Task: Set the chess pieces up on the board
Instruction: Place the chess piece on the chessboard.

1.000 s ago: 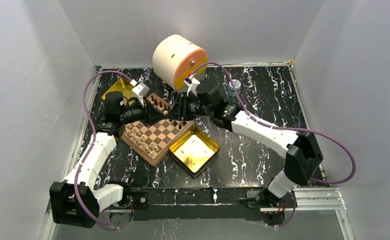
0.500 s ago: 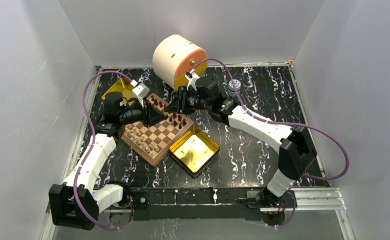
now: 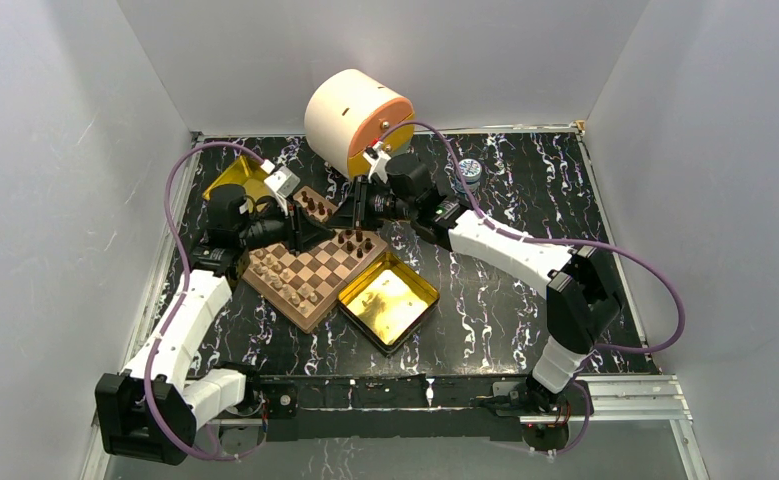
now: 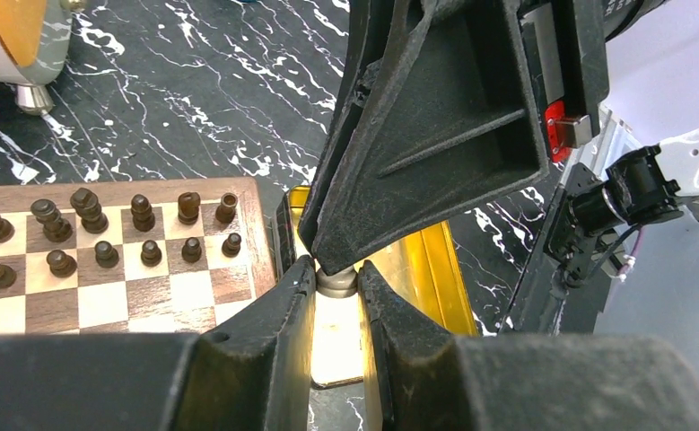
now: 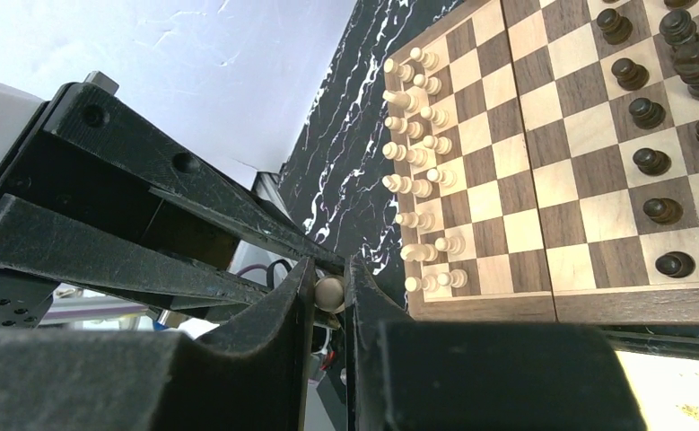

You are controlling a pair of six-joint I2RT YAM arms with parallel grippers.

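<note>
The board lies left of centre, with dark chess pieces along its far side and light chess pieces along the other. Both grippers meet above the middle of the board's far side. A single light piece has its base pinched in my left gripper, which is shut on it. My right gripper comes in from the opposite side, and its fingers press on the same piece's round head. In the top view the left gripper and right gripper are tip to tip.
An open gold tin sits against the board's right edge. What looks like the tin's lid lies at the back left. A cream and orange cylinder stands at the back, and a small jar is to its right.
My right gripper has moved left to the left gripper's tips and narrowed its fingers onto the light piece held there. The left arm stayed put.
</note>
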